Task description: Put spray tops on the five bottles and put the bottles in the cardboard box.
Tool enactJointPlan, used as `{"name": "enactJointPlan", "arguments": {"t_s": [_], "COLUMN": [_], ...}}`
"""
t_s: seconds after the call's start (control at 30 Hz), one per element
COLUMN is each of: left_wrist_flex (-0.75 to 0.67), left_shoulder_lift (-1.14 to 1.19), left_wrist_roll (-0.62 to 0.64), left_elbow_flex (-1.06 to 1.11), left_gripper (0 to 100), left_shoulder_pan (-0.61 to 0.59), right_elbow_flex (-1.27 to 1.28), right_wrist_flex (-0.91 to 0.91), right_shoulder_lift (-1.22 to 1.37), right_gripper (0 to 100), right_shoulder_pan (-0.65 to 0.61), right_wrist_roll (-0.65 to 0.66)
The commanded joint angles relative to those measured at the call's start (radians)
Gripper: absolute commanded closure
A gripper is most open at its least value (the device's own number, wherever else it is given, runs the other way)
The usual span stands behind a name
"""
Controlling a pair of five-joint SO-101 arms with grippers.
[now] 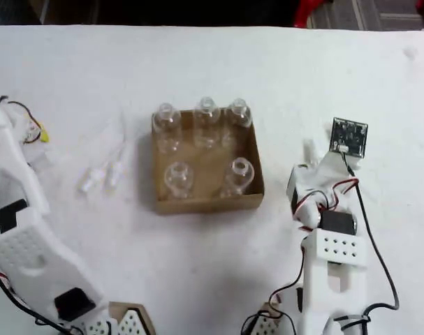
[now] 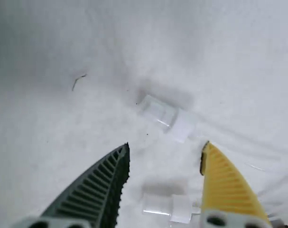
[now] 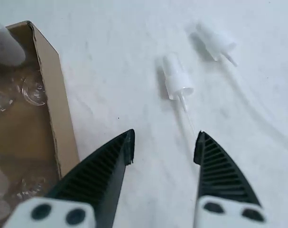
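Observation:
Several clear bottles (image 1: 207, 118) without tops stand upright inside the cardboard box (image 1: 205, 202) at the table's middle. Two spray tops (image 1: 103, 176) lie on the cloth to the left of the box. My left gripper (image 2: 165, 145) hangs open above them, with one spray top (image 2: 167, 116) just beyond its fingertips and another (image 2: 170, 207) between its fingers. My right gripper (image 3: 165, 134) is open beside the box wall (image 3: 53, 95). Nothing is between its fingers. Ahead of it lie a spray top (image 3: 174, 80) and a second one (image 3: 215, 40), both with thin tubes.
A white cloth (image 1: 212, 63) covers the table. The left arm's body (image 1: 23, 237) takes up the near left corner, and the right arm (image 1: 330, 244) with its cables stands right of the box. A small circuit board (image 1: 349, 137) is mounted on the right arm's wrist.

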Motion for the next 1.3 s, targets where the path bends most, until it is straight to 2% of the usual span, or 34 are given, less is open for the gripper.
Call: {"name": "enactJointPlan", "arguments": {"t_s": [0.0, 0.13, 0.3, 0.57, 0.73, 0.9, 1.03, 1.17, 1.27], "left_wrist_flex": [0.049, 0.021, 0.028, 0.031, 0.112, 0.101, 0.095, 0.049, 0.044], "left_shoulder_lift": [0.024, 0.094, 0.203, 0.294, 0.305, 0.308, 0.355, 0.401, 0.403], "left_wrist_roll": [0.021, 0.031, 0.155, 0.241, 0.249, 0.255, 0.330, 0.336, 0.336], "left_elbow_flex": [-0.115, -0.160, -0.230, -0.311, -0.310, -0.308, -0.319, -0.319, -0.319], "left_gripper": [77, 75, 66, 68, 68, 68, 68, 68, 73], "left_shoulder_pan": [-0.008, -0.007, -0.005, -0.001, 0.035, 0.039, 0.031, 0.027, 0.025], "right_elbow_flex": [-0.046, -0.018, 0.003, 0.017, 0.026, 0.026, 0.026, 0.028, 0.028], "right_wrist_flex": [-0.021, -0.058, -0.093, -0.087, -0.091, -0.091, -0.091, -0.091, -0.091], "right_shoulder_lift": [0.001, -0.002, 0.001, -0.002, -0.008, -0.008, -0.008, -0.008, -0.008], "right_gripper": [81.4, 81.4, 81.4, 81.4, 81.4, 81.4, 81.4, 81.4, 81.4], "right_shoulder_pan": [0.012, 0.007, 0.005, -0.062, -0.071, -0.071, -0.071, -0.071, -0.071], "right_wrist_roll": [-0.006, -0.005, -0.005, 0.051, 0.051, 0.051, 0.051, 0.051, 0.051]}}
